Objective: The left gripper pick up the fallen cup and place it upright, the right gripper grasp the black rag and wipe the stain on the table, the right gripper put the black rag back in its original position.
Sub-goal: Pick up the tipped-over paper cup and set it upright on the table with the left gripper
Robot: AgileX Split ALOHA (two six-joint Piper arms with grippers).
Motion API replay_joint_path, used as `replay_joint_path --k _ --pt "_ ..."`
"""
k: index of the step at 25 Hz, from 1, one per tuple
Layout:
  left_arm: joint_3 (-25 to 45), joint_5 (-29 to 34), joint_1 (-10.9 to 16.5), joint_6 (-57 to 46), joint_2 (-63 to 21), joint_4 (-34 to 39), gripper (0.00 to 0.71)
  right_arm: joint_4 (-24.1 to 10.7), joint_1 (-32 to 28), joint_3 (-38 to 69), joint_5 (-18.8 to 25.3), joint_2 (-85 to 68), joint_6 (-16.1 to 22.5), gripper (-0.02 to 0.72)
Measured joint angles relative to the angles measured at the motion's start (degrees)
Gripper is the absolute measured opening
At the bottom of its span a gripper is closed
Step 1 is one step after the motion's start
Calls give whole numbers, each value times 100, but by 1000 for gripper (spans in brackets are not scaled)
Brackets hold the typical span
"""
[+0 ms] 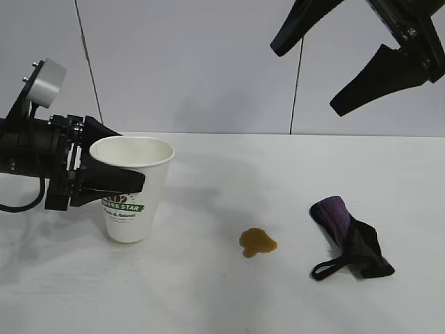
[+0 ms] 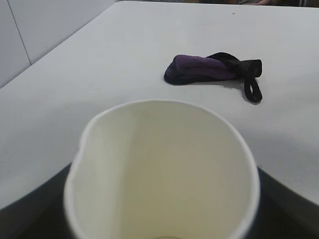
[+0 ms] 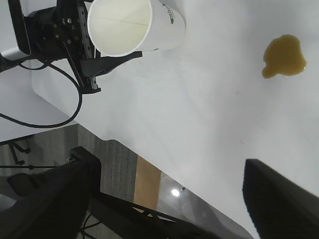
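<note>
Cup [image 1: 133, 188] upright in left pincer [image 1: 115, 170]

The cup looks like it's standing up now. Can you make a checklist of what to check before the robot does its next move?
1. Cup upright on the table: ok; whether its base rests fully on the tabletop, cannot tell.
2. Left gripper around the cup near its rim, not yet let go: ok.
3. Right gripper open, held high above the table: ok.
4. Black rag lying free on the table, nothing on it: ok.
5. Stain wiped: not ok, it sits between cup and rag.
6. Cup apart from the stain: ok.
</note>
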Motion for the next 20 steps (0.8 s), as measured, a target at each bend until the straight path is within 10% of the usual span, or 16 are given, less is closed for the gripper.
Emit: replay_joint_path --k 20 --pt "8 -545 0 -353 0 -12 686 18 0 0 0 0 0 578"
